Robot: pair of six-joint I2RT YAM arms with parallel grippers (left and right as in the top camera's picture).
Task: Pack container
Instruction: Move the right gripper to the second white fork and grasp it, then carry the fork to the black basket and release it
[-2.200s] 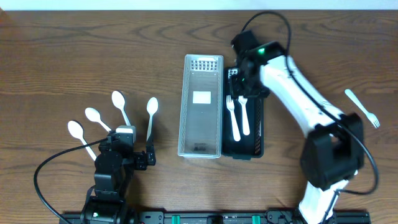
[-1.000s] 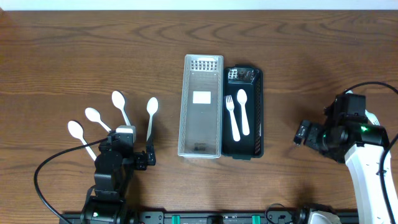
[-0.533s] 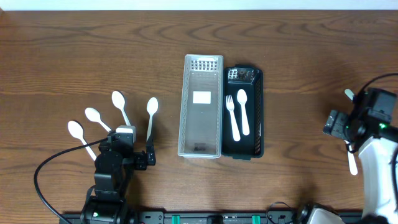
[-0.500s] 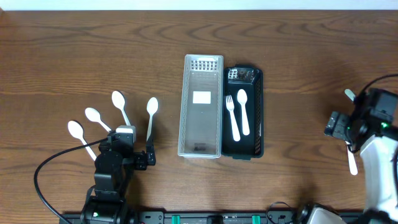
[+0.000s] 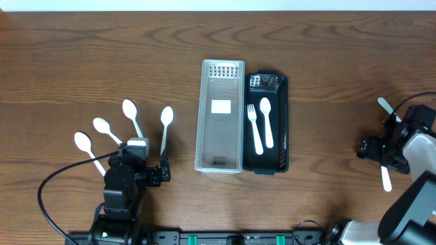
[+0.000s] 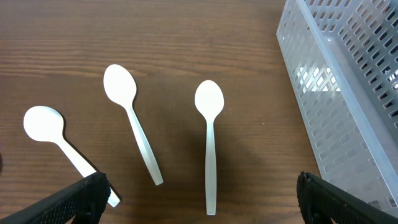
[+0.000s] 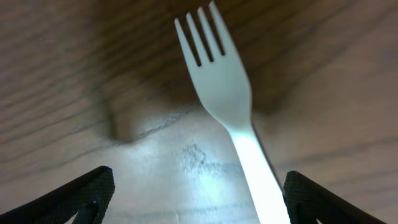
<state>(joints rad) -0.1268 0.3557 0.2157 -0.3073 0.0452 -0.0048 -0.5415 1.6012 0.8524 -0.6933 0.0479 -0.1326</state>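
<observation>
Right gripper (image 7: 196,196) at right edge overhead, jaws wide, straddling fork (image 7: 217,81), not gripping it. Left gripper (image 6: 202,199) lower left, wide open, empty, above spoons (image 6: 209,137).

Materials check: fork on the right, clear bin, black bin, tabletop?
Fork: likely white plastic; smooth, slightly glossy, thin moulded tines.
Clear bin: translucent plastic, by its see-through perforated walls.
Black bin: looks like matte black plastic, slotted sides.
Tabletop: wood or wood-look laminate; brown grain, can't tell which.
</observation>
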